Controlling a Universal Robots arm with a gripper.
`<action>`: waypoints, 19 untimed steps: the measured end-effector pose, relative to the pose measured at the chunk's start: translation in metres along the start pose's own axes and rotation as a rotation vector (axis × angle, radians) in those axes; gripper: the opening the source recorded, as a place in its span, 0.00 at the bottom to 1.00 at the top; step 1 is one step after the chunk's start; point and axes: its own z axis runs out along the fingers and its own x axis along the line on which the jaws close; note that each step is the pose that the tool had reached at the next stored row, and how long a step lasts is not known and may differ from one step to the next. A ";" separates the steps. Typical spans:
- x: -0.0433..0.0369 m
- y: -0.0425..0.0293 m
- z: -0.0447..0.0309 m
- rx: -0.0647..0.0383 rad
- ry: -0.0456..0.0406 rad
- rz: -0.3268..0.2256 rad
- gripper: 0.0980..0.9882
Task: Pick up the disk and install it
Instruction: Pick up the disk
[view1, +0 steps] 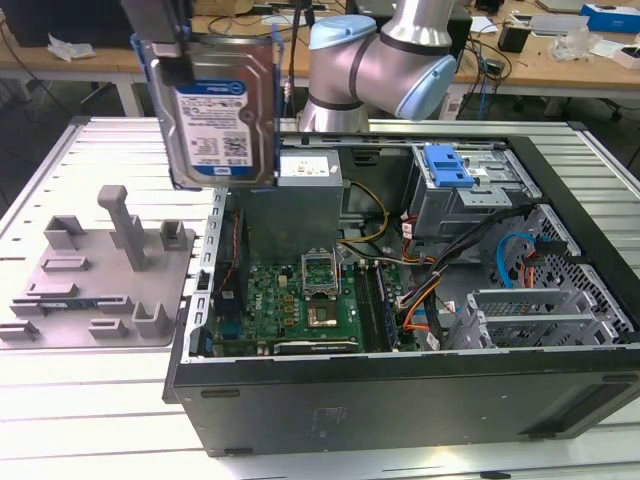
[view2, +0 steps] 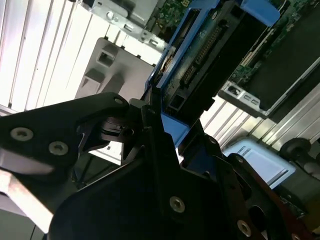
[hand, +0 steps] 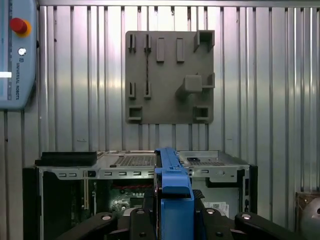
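Observation:
The disk (view1: 215, 110), a silver hard drive with a white-and-blue label in a bright blue carrier, hangs upright in the air above the left rear corner of the open computer case (view1: 400, 380). My gripper (view1: 172, 58) holds its upper edge. The first wrist view has the carrier's blue edge (hand: 173, 192) running up between my black fingers (hand: 145, 212). In the second wrist view the disk's connector end (view2: 200, 55) sticks out past the fingers (view2: 150, 130), with the case's board below it.
A grey fixture plate (view1: 100, 270) with posts and slots lies on the ribbed table, on the exterior view's left of the case. Inside the case are a grey power supply (view1: 300, 205), a drive cage with a blue latch (view1: 450, 170), and loose cables (view1: 440, 290). A teach pendant (hand: 15, 55) lies on the table.

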 end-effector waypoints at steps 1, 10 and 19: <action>0.0024 -0.0055 0.0000 0.000 -0.0001 0.000 0.30; 0.0238 -0.0538 -0.0007 -0.001 0.0000 0.000 0.30; 0.0469 -0.1087 -0.0014 -0.003 0.0000 0.000 0.30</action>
